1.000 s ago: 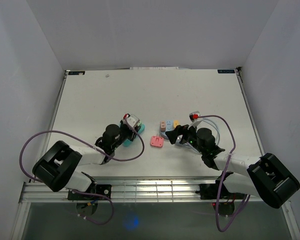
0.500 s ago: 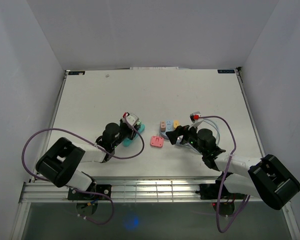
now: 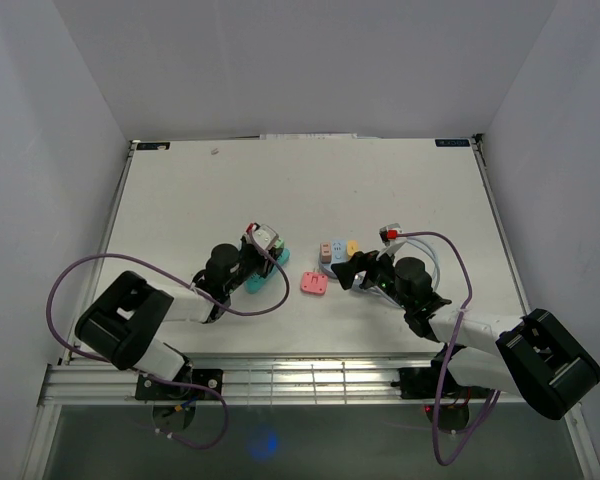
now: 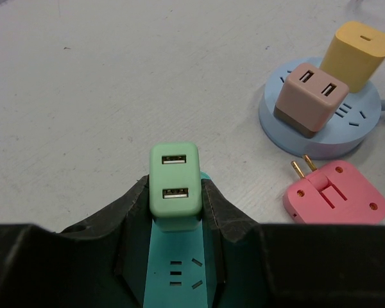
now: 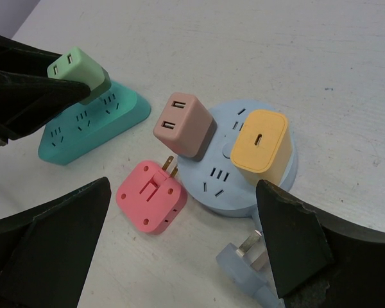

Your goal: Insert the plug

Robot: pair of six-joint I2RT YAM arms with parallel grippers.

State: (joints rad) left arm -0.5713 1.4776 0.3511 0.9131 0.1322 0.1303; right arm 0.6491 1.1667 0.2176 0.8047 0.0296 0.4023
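The insertion step itself is judged to be in hand. A pale green USB charger (image 4: 174, 183) is clamped between the jaws of the left gripper (image 4: 174, 204), which are closed on its two sides, and it is held at the far end of a teal power strip (image 4: 176, 269) lying on the white table (image 3: 400, 190). In the right wrist view the charger is seen leaning over that end of the strip, with its base close to the strip's top face. Its prongs are hidden, so it cannot be told whether they have entered a socket or only rest above one.

The right gripper (image 5: 183, 192) is spread wide and holds nothing. It hangs near a round blue socket hub (image 4: 353, 119), into which a dusty pink charger (image 4: 310, 96) and a yellow charger (image 4: 359, 54) are already plugged. A flat pink plug (image 4: 337, 192) lies loose just beside the hub, its brass prongs pointing toward it.

For the next move, the charger would need to be brought upright and its prongs lined up with one set of slots — then pressed straight down until the base sits flush. The strip is light and unsecured, so it may need to be steadied by the free right gripper — otherwise it could be tipped or pushed aside under the load.
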